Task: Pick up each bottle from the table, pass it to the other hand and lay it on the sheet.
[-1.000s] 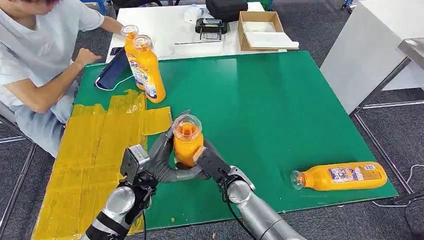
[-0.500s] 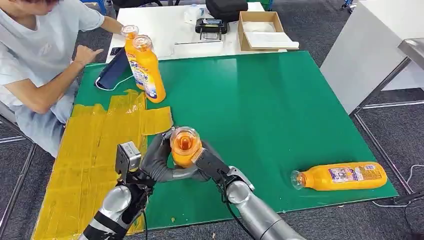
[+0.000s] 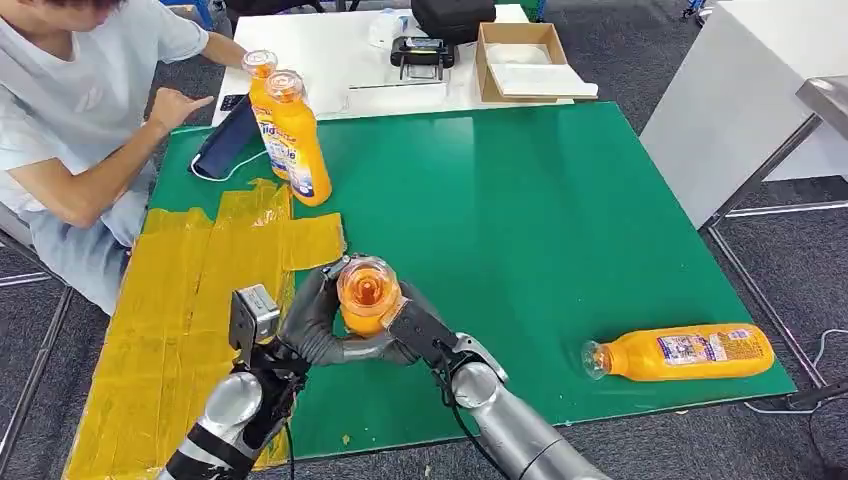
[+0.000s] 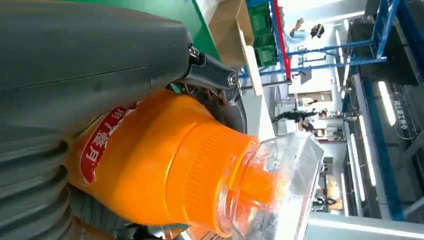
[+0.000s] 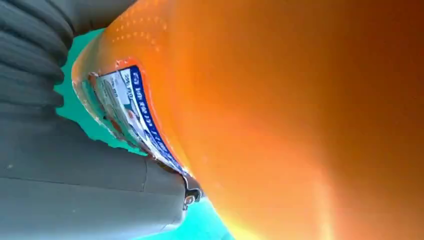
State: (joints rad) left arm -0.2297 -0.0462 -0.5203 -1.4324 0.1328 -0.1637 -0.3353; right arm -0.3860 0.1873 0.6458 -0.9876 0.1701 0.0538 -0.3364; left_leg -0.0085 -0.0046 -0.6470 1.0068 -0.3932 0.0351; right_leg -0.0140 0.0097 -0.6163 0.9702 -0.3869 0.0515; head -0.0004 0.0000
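Note:
An orange bottle (image 3: 365, 292) with a clear cap stands upright above the near part of the green mat (image 3: 540, 210), just right of the yellow sheet (image 3: 190, 290). My left hand (image 3: 312, 322) wraps it from the left and my right hand (image 3: 418, 332) grips it from the right. The left wrist view shows the bottle (image 4: 165, 165) under the grey thumb of my left hand (image 4: 75, 55). In the right wrist view the bottle's body (image 5: 300, 125) lies against my right hand (image 5: 75, 185). Another orange bottle (image 3: 680, 352) lies on its side near the mat's front right corner.
Two more orange bottles (image 3: 295, 140) stand at the mat's far left by a blue pouch (image 3: 225, 140). A seated person (image 3: 70, 120) leans at the left edge, one hand raised. Behind the mat a white table holds a cardboard box (image 3: 520, 60).
The bottle and both hands have shifted only slightly. My left hand has closed on the bottle. The person's hand has lifted off the mat's corner.

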